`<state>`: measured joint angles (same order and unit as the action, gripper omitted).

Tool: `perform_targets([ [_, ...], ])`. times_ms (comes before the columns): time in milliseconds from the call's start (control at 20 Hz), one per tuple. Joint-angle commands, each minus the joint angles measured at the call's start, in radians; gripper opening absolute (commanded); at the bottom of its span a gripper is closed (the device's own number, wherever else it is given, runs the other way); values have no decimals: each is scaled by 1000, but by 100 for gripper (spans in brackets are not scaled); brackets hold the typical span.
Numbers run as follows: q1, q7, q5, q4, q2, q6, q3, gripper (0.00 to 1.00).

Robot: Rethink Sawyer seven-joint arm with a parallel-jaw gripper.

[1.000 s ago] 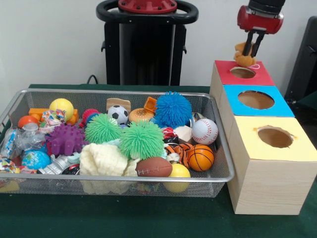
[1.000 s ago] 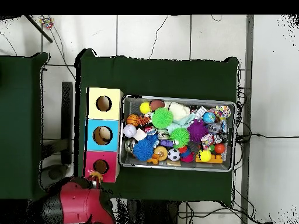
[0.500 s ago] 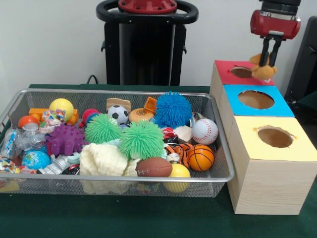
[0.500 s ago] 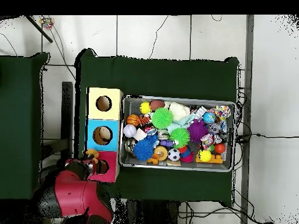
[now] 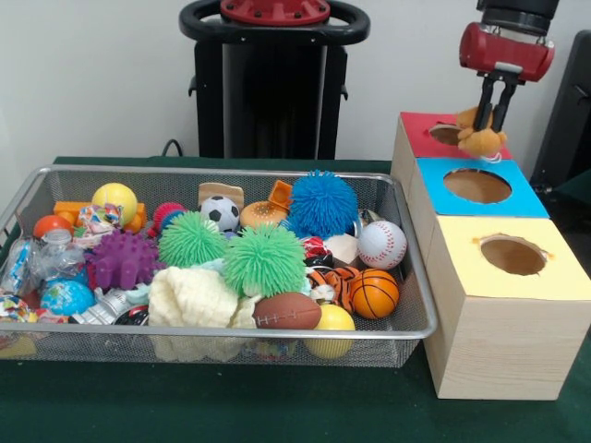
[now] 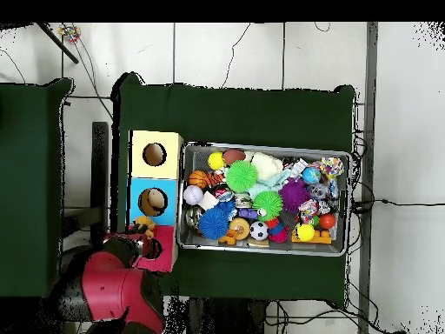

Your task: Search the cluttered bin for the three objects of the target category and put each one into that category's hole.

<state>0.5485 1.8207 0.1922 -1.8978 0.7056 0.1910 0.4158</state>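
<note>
Tan plush animal [image 5: 482, 140] hangs clamped in the gripper [image 5: 492, 118] beside the red-surround hole [image 5: 447, 134], undropped, while a tiger-striped plush [image 5: 334, 277] waits in the wire bin [image 5: 417, 277].

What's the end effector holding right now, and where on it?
A tan-brown plush animal, pinched at its upper part by the end effector, hanging beside the red-surround hole.
</note>
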Motion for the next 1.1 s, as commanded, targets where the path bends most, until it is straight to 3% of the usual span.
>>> perform_targets([
  [50, 28, 213, 21, 72, -79, 196, 82, 0],
  [200, 44, 219, 17, 80, -89, 270, 103, 0],
  [550, -17, 181, 25, 27, -41, 325, 3, 0],
  [900, -74, 132, 38, -53, 14, 337, -98, 0],
  [1100, -106, 123, 45, -97, 36, 294, -161, 0],
])
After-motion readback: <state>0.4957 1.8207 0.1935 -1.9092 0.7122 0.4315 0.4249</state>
